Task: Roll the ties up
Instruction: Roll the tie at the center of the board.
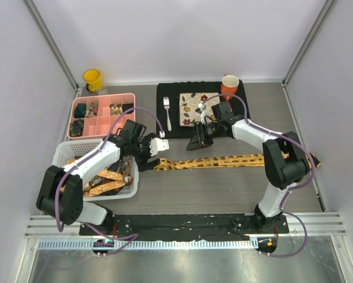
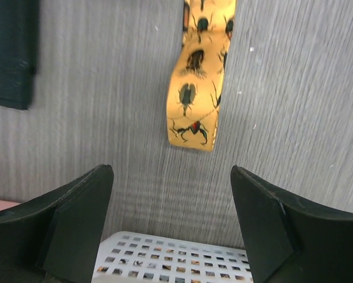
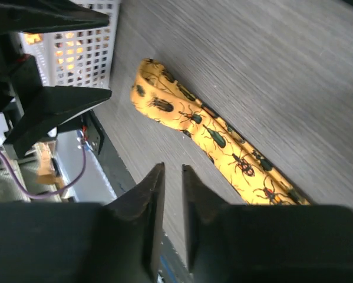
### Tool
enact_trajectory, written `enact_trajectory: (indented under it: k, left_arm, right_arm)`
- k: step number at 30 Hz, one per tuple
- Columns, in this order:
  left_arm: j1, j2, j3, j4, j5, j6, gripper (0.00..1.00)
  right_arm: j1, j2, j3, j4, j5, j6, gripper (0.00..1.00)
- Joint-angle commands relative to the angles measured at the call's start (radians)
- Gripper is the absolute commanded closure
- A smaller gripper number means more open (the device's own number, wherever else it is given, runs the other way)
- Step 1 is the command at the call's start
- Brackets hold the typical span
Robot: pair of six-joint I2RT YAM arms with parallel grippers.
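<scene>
A long mustard-yellow tie with dark beetle prints (image 1: 223, 161) lies flat across the table, its left end folded over beside the basket. That folded end shows in the left wrist view (image 2: 191, 100) and the right wrist view (image 3: 188, 124). My left gripper (image 1: 149, 157) is open and empty just left of the tie's end, which lies ahead of the jaws (image 2: 171, 177). My right gripper (image 1: 195, 143) hovers above the tie's left part, shut and empty (image 3: 172, 168). More orange and yellow ties (image 1: 108, 177) lie piled in a white basket (image 1: 64, 154).
The white basket's rim lies under my left gripper (image 2: 170, 259). A pink compartment tray (image 1: 102, 97) stands behind the basket. A black mat (image 1: 176, 94) holds a patterned plate (image 1: 194, 109), a fork (image 1: 167, 112) and an orange cup (image 1: 229, 85). A yellow mug (image 1: 92, 79) stands at the back left.
</scene>
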Motion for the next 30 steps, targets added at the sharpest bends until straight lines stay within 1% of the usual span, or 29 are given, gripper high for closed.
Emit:
enact_trajectory:
  k: [1, 2, 6, 7, 11, 15, 17, 22, 28, 30]
  left_arm:
    - [0.020, 0.023, -0.011, 0.056, 0.054, 0.105, 0.15]
    - [0.019, 0.040, -0.008, 0.056, 0.059, 0.105, 0.15]
    - [0.019, 0.078, 0.026, 0.039, 0.065, 0.090, 0.16]
    - [0.019, 0.081, 0.029, 0.036, 0.067, 0.088, 0.17]
    - [0.007, 0.109, 0.034, 0.024, 0.062, 0.091, 0.18]
    - [-0.003, 0.141, 0.018, 0.035, 0.054, 0.102, 0.21]
    - [-0.004, 0.150, 0.018, 0.035, 0.054, 0.103, 0.23]
    - [-0.006, 0.166, 0.014, 0.036, 0.053, 0.108, 0.26]
    - [-0.006, 0.186, 0.011, 0.038, 0.045, 0.114, 0.34]
    - [-0.007, 0.186, 0.008, 0.039, 0.047, 0.117, 0.38]
  right_arm:
    - [0.051, 0.037, -0.021, 0.123, -0.028, 0.137, 0.83]
    - [0.068, 0.044, -0.024, 0.131, -0.033, 0.143, 0.89]
    - [0.094, 0.061, -0.055, 0.180, -0.040, 0.190, 0.98]
    - [0.097, 0.060, -0.057, 0.191, -0.044, 0.201, 0.99]
    - [0.111, 0.070, -0.092, 0.234, -0.027, 0.232, 0.99]
    - [0.135, 0.110, -0.095, 0.251, -0.013, 0.239, 0.99]
    - [0.143, 0.129, -0.081, 0.254, -0.011, 0.236, 0.99]
    - [0.164, 0.185, -0.054, 0.257, -0.001, 0.244, 0.99]
    - [0.166, 0.259, -0.024, 0.241, 0.021, 0.227, 0.99]
    - [0.166, 0.270, -0.014, 0.226, 0.042, 0.209, 0.99]
